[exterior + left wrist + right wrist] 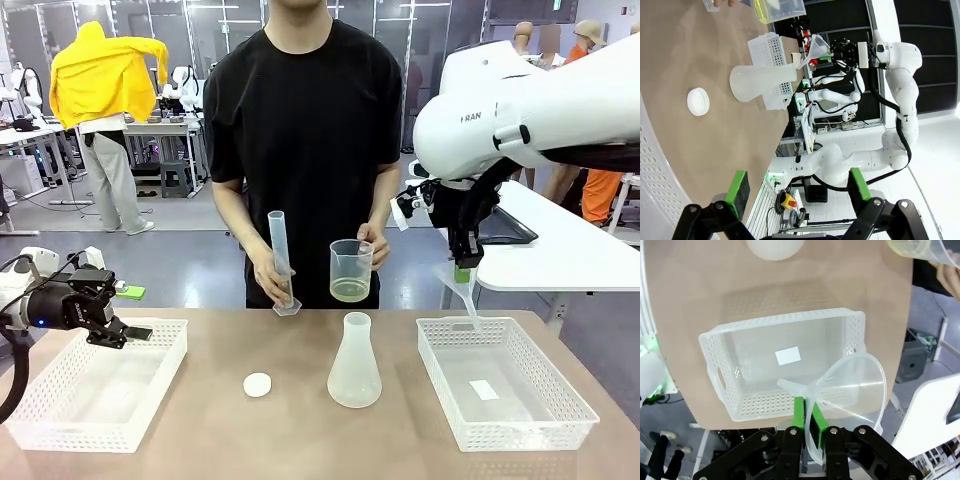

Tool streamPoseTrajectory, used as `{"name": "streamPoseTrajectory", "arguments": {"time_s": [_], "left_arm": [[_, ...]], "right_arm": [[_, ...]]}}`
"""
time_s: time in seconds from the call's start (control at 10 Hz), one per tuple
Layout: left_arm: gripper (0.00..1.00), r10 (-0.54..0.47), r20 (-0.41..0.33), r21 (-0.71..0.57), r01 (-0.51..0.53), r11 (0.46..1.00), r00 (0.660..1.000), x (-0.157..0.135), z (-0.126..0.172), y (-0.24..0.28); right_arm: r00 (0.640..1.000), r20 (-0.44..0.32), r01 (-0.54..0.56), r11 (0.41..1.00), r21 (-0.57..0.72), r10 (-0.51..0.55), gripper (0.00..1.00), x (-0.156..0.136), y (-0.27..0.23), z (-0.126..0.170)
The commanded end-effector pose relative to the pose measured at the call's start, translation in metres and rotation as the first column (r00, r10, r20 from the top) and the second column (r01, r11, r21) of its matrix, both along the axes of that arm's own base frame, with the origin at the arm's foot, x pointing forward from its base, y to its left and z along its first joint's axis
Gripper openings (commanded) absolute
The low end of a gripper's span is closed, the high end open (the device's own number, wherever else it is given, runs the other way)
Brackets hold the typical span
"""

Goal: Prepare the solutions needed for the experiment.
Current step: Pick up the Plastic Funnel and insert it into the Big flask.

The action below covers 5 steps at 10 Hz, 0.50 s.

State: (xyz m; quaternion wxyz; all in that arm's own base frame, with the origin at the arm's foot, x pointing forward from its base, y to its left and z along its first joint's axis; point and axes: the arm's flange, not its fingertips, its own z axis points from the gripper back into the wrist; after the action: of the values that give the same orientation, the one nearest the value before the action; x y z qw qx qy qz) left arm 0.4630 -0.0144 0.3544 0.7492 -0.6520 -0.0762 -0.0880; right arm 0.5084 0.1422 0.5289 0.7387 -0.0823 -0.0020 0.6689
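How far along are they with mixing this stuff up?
Early days. Done: the right gripper has the funnel in its grip, above a basket. In hand: the person holds a beaker of pale yellow solution and a graduated cylinder. Still to do: the flask looks empty, nothing poured into it; the left gripper is open.

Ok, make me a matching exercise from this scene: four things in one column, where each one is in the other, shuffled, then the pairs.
1 funnel
2 pale yellow solution
3 conical flask
4 white cap

A lying flat on the table
B in the beaker the person holds
C standing upright on the table
D pinched in the right gripper

Pairs: 1-D, 2-B, 3-C, 4-A
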Motion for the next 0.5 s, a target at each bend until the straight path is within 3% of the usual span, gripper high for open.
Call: {"name": "streamPoseTrajectory", "arguments": {"time_s": [0.0,0.4], "left_arm": [[1.00,0.014,0.003,0.004,-0.014,1.000,1.000,0.0019,0.0005,-0.0019],[1.00,0.014,0.003,0.004,-0.014,1.000,1.000,0.0019,0.0005,-0.0019]], "right_arm": [[0.998,-0.050,-0.028,1.000,0.001,0.028,0.00,0.0087,-0.0022,-0.0021],[0.998,-0.050,-0.028,1.000,0.001,0.028,0.00,0.0087,-0.0022,-0.0021]]}}
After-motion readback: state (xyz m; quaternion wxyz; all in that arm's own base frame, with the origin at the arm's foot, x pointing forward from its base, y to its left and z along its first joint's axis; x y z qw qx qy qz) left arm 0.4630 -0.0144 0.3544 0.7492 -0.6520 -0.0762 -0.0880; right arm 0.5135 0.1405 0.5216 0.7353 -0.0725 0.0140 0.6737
